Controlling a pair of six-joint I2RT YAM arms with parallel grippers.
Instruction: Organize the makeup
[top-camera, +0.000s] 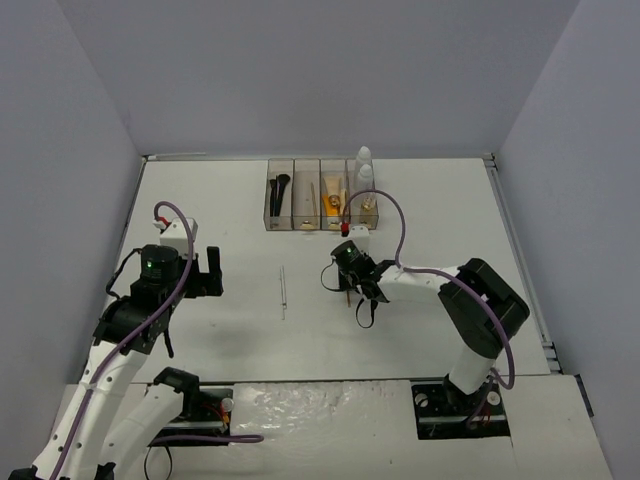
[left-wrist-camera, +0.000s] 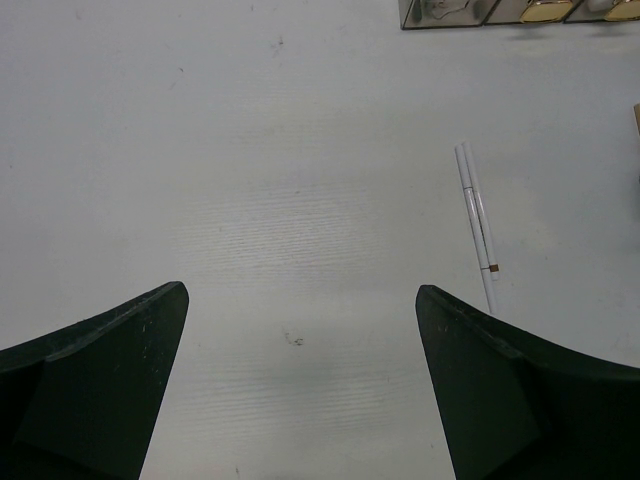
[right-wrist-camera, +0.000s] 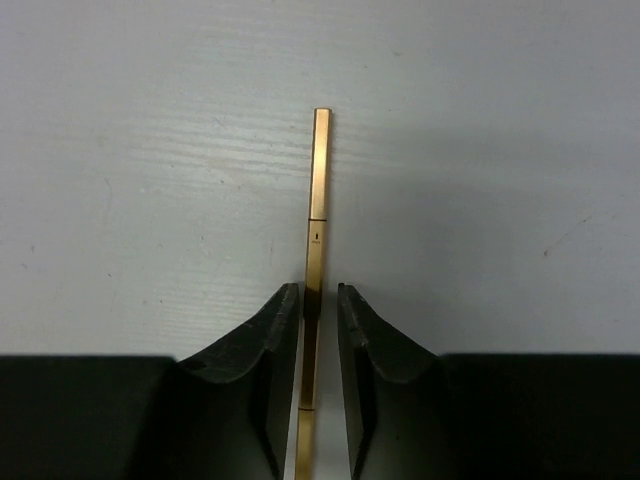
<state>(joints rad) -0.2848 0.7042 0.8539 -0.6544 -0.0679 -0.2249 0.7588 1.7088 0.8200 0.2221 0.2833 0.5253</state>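
A thin gold stick (right-wrist-camera: 317, 190) lies flat on the white table, running straight between my right gripper's (right-wrist-camera: 318, 292) fingers. The jaws stand narrow around it: the left finger (right-wrist-camera: 275, 325) is against it and a slit of table shows before the right finger. In the top view that right gripper (top-camera: 350, 288) points down at mid-table. My left gripper (top-camera: 205, 272) hovers wide open over bare table, holding nothing (left-wrist-camera: 300, 300). Two thin white sticks lie side by side between the arms. The clear box (top-camera: 268, 224) holds black brushes (top-camera: 277, 189), tan and orange items, with white bottles (top-camera: 365, 166) at its right end.
The clear box's near edge (left-wrist-camera: 450, 14) shows at the top of the left wrist view. Grey walls close in the table on three sides. The right arm's purple cable (top-camera: 395, 225) loops up near the box's right end.
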